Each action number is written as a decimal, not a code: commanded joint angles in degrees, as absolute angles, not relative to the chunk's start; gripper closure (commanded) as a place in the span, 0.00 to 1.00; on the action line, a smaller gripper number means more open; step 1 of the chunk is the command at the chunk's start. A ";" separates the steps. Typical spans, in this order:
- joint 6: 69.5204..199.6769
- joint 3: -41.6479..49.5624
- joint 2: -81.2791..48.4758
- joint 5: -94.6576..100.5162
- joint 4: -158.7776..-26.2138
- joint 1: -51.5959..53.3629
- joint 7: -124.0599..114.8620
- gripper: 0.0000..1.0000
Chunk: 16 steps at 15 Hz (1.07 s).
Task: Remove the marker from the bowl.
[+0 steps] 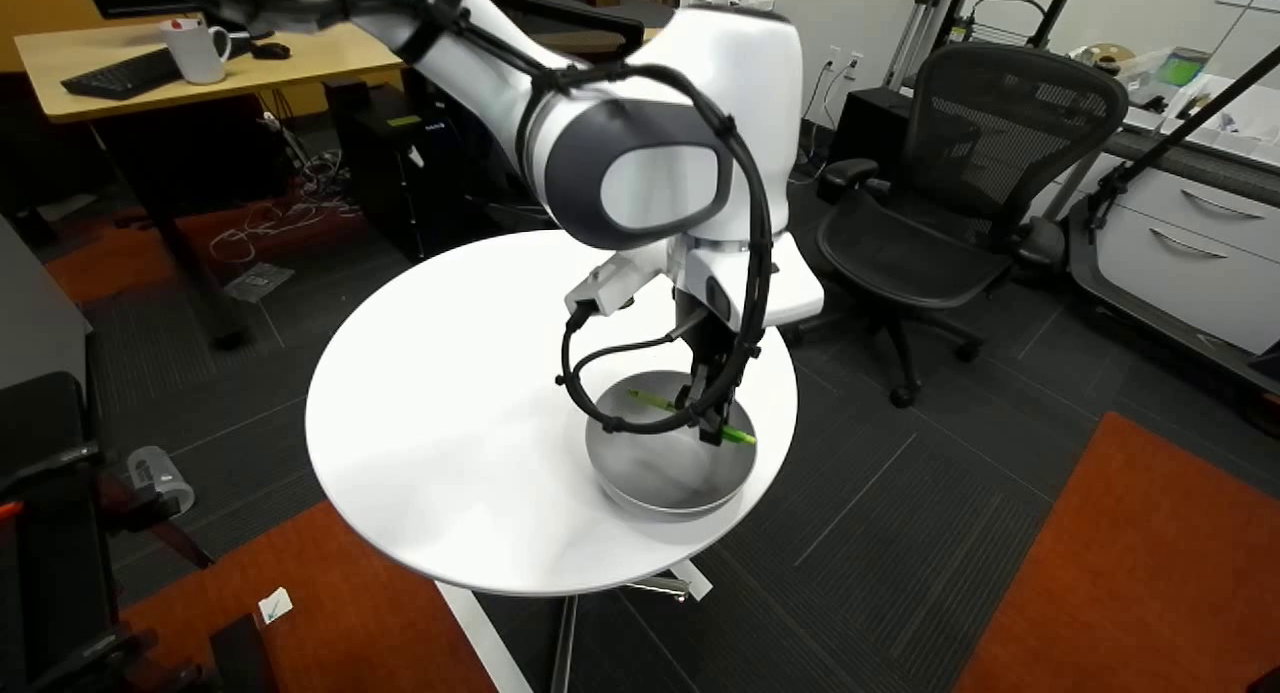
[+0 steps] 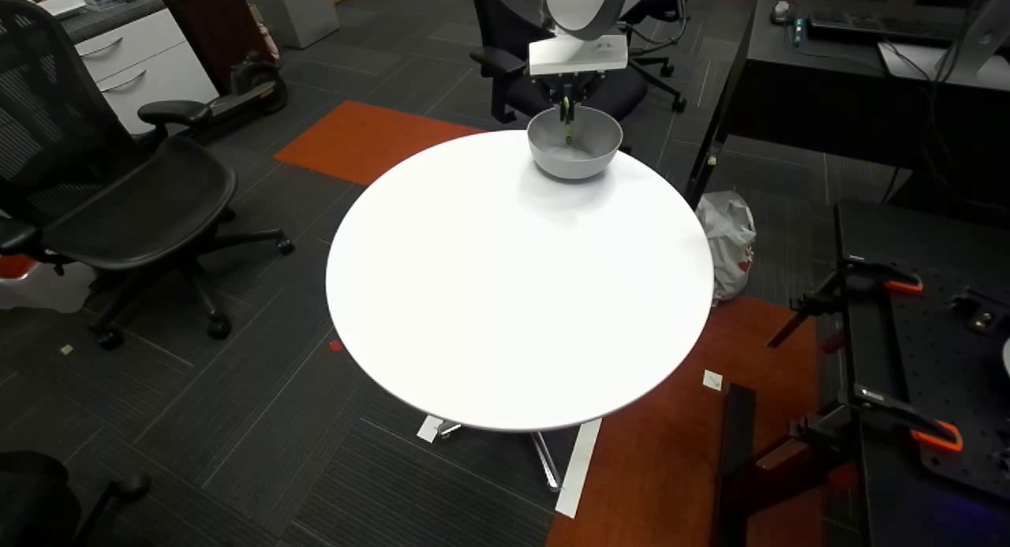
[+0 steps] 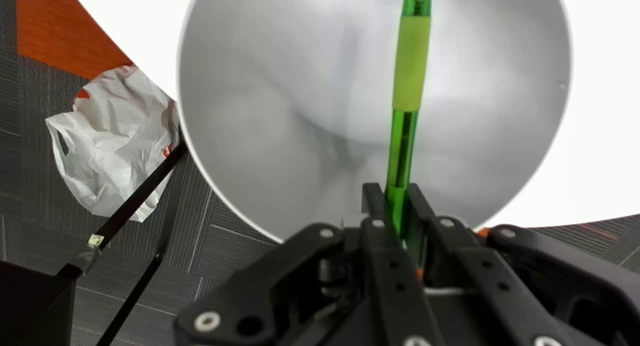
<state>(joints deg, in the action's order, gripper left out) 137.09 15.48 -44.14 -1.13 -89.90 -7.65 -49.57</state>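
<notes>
The bright green marker, pen-shaped, shows in the wrist view [image 3: 410, 71], reaching out from between the fingers. It also shows in both exterior views [image 1: 740, 436] [image 2: 569, 133], within the bowl's outline. My gripper [image 3: 392, 198] is shut on the marker near one end. In the exterior views the gripper [image 1: 706, 423] [image 2: 567, 111] points down at the bowl's mouth. The plain grey bowl [image 1: 650, 468] [image 2: 570, 165] stands upright near the table's edge and lies under the marker in the wrist view [image 3: 250, 111]. I cannot tell whether the marker touches the bowl.
The bowl stands on a round white table [image 1: 430, 423] [image 2: 513, 294], close to its rim. A white plastic bag [image 2: 727, 239] [image 3: 120, 141] lies on the floor beside the table. A black office chair [image 1: 960, 183] and a bench with clamps [image 2: 931, 357] stand around.
</notes>
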 commanded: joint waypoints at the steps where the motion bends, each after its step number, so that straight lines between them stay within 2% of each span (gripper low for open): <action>1: 138.28 16.66 -34.19 -0.12 -99.16 -5.40 -48.37 0.97; 10: 140.14 14.71 -15.62 2.23 -119.76 1.76 -53.55 0.97; 16: 141.84 13.33 -11.19 9.38 -130.45 3.62 -63.71 0.97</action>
<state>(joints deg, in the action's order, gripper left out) 138.76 13.94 -14.09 6.08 -124.44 3.73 -58.66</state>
